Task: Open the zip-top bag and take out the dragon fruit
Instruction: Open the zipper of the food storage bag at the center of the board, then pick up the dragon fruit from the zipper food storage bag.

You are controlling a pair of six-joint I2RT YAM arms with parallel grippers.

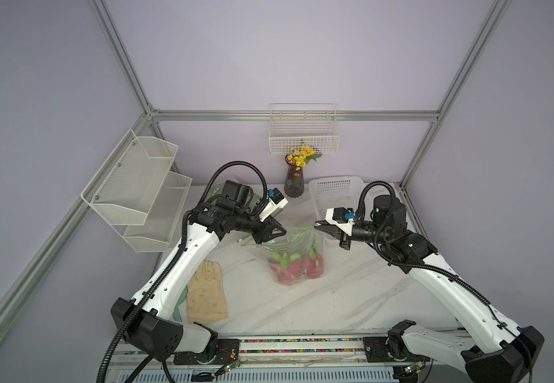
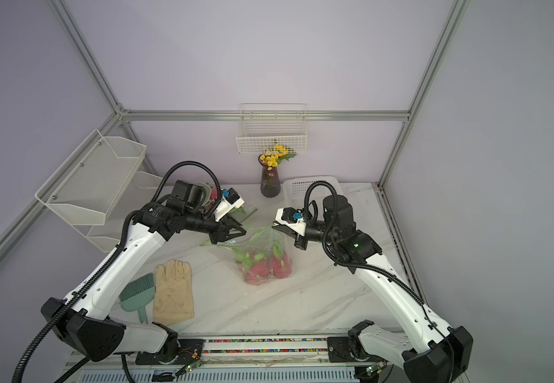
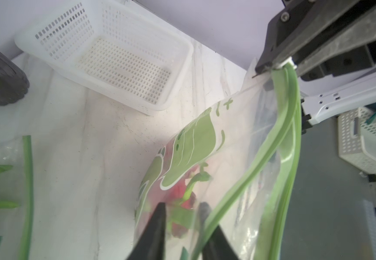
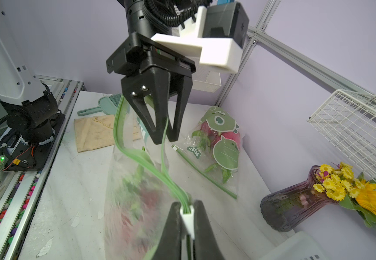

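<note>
the zip-top bag (image 1: pixel 297 247) on the table (image 1: pixel 352 291) is held up by its green rim, the dragon fruit (image 1: pixel 302 272) inside being blurred behind film, one lip being pinched by the left gripper (image 4: pixel 165 140) and the white end clip (image 4: pixel 188 219) by the right gripper (image 4: pixel 187 203).

Zip-top bag (image 1: pixel 302 247) made of clear, glossy plastic film; table (image 1: pixel 352 298) finished smooth w/ marble pattern; glove (image 1: pixel 206 291): matt cloth; vase (image 1: pixel 294 182): ribbed glass.
</note>
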